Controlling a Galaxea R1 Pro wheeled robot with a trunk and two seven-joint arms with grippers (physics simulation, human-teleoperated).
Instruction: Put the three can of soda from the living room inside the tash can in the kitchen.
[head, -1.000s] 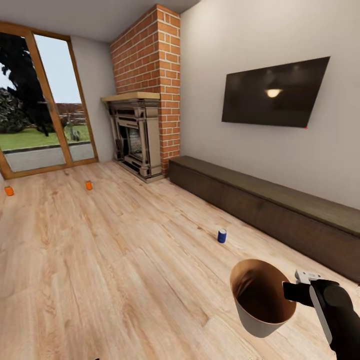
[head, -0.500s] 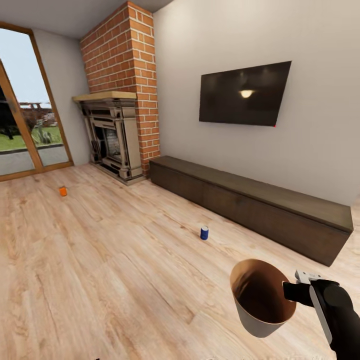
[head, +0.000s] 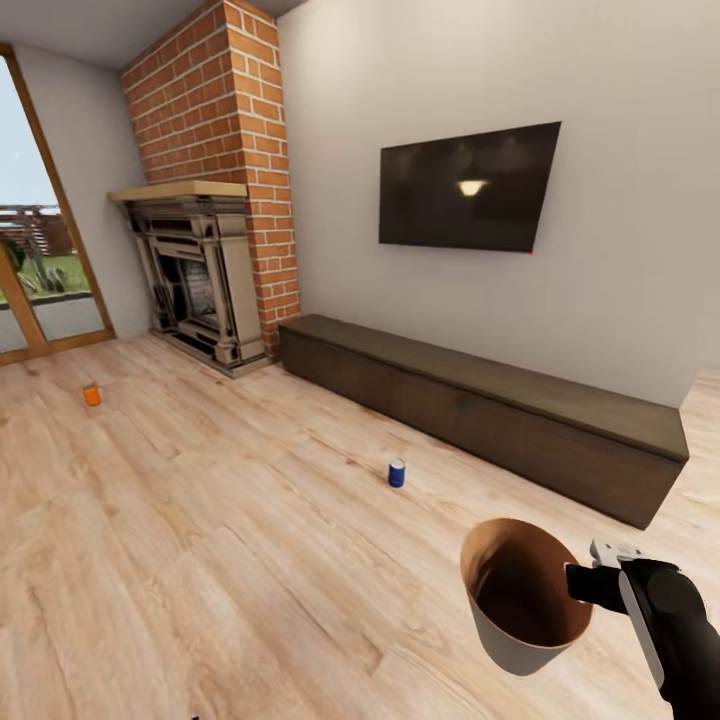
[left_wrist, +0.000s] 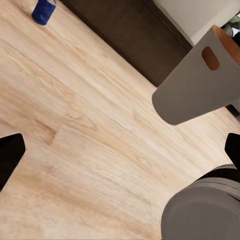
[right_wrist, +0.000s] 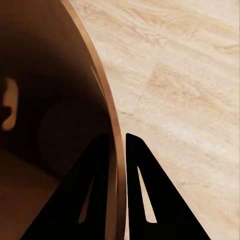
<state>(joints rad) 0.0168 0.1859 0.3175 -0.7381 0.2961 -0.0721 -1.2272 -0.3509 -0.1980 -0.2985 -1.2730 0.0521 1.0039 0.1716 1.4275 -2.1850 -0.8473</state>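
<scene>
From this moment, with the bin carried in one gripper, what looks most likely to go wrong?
1. The right gripper pinches only the thin brown rim of the pale grey tapered trash can, one finger inside, one outside. The bin hangs tilted, so it might slip or swing.
2. The small blue soda can stands upright on the light wood floor; a low approach may knock it over.
3. The orange soda can sits far off, needing another drive.

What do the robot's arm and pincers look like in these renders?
The right arm's end is a glossy black rounded casing with a pale grey stripe and a small white block on top. The right pincer has two flat black tapered fingers with slotted cut-outs. The left pincer shows black fingertips.
</scene>
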